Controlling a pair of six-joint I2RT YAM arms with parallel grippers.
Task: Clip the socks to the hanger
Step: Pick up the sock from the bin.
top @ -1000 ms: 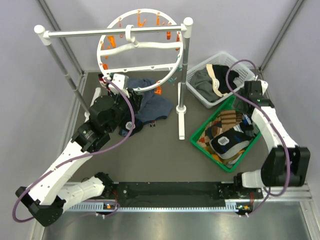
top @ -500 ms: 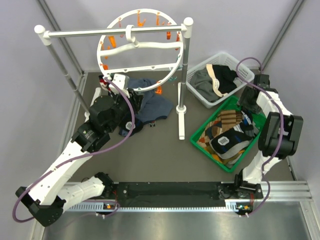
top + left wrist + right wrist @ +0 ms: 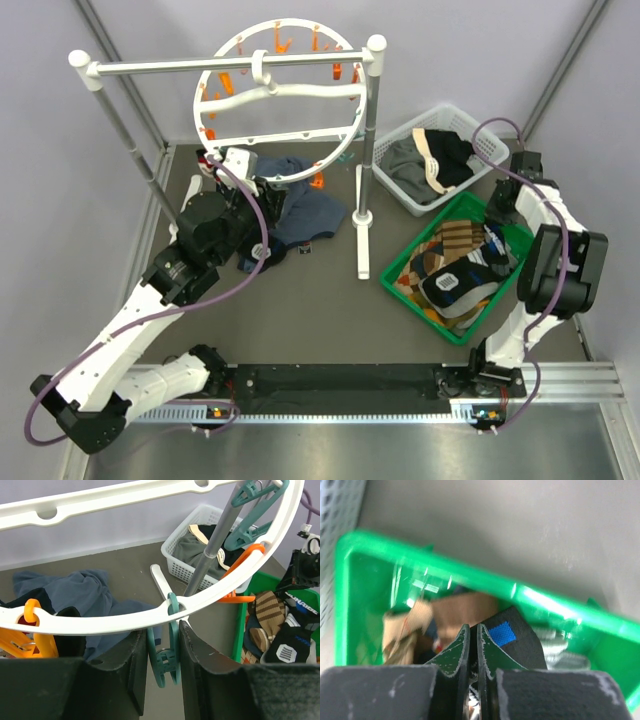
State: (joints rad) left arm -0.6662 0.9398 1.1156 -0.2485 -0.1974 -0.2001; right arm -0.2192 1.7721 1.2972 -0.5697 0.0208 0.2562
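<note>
Hanger ring (image 3: 100, 622), teal clip (image 3: 160, 666) in left pincer (image 3: 160, 635)

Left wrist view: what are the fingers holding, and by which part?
The left fingers grip a teal clip on the hanger, by its lower handle end.

Saw a white rack (image 3: 230, 64) with two posts at the back of a dark table (image 3: 310, 320). Found a big blue-grey piece of clothing (image 3: 312, 215) lying crumpled on the table, near the foot of one post. Spotted a white basket (image 3: 392, 189) over on the right, filled with grey, black and cream clothes (image 3: 410, 165). Noticed a green bin (image 3: 420, 312) just beside that basket, on its near side. Saw plain pale lavender walls (image 3: 480, 50) behind.
</note>
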